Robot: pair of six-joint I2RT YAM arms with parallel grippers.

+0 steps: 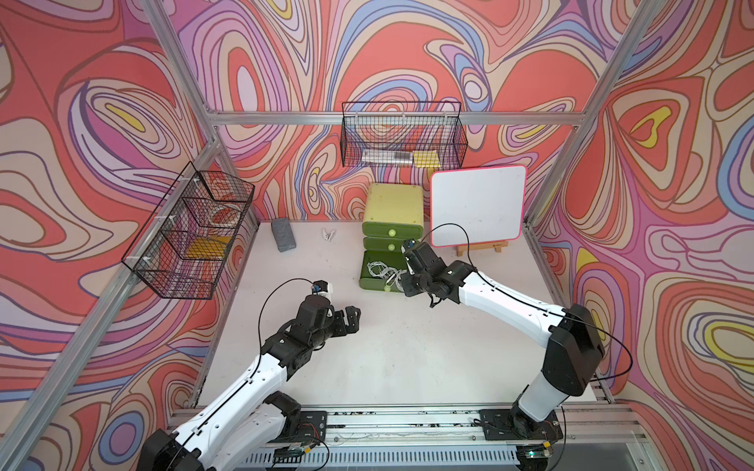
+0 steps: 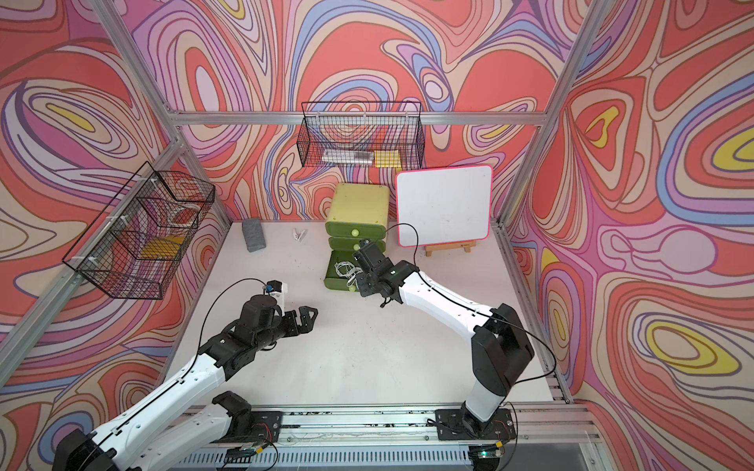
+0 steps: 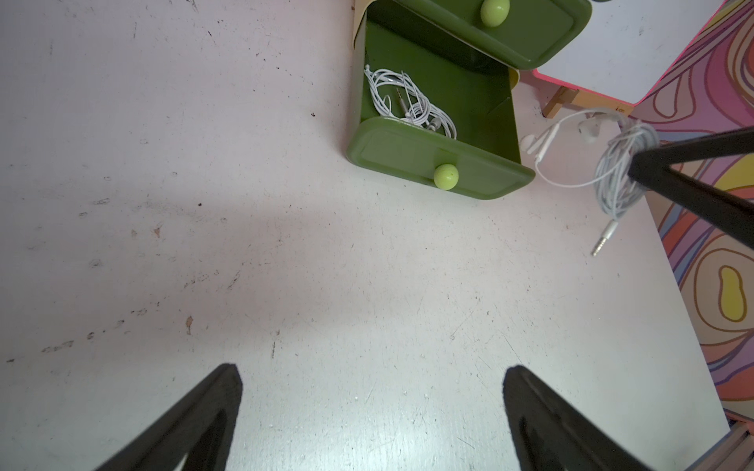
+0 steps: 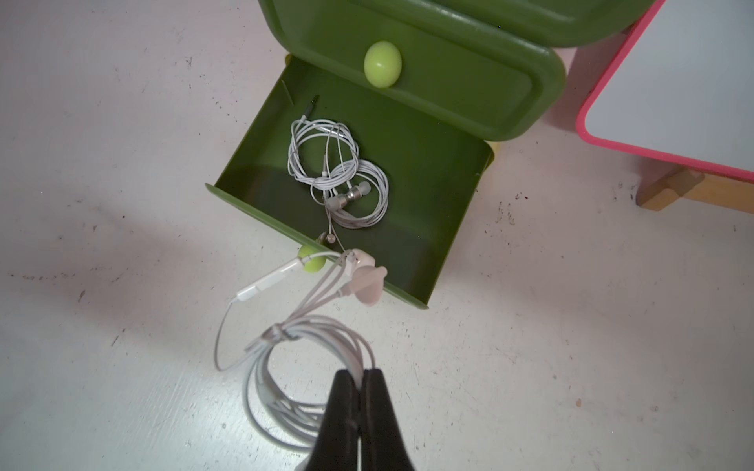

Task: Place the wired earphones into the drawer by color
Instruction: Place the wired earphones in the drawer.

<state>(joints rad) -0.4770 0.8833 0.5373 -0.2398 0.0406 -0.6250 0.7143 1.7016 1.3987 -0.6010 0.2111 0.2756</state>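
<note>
My left arm [image 1: 249, 377] and right arm [image 1: 506, 299] look alike to me: glossy white shells between blocky black joints [image 1: 571, 350], a thin black cable [image 1: 449, 224] running along each and looping at the wrist, tapered matte-black fingers [image 3: 196, 416], and black base plates [image 1: 491, 424].

Cabinet [image 1: 393, 200]: pale yellow-green rounded shell, upright at the back of the desk [image 1: 367, 359]; three dark-green drawers stacked, each with a round light-green knob [image 4: 382, 64].
Top drawer [image 1: 375, 231]: shut.
Middle drawer [image 4: 457, 85]: shut.
Bottom drawer [image 4: 444, 228]: drawn far out toward the front, inside open to view.
Stowed earphones [image 4: 334, 171]: white, two overlapping coils lying flat on the bottom drawer's floor; silver earbuds on the nearer coil; one strand reaching the front wall by the knob.
Held earphones [image 4: 304, 363]: white, coiled and bound at one spot, pinched between the closed right fingers [image 4: 340, 393]; earbuds, remote and plug dangling loose; just outside the bottom drawer's front.
</note>
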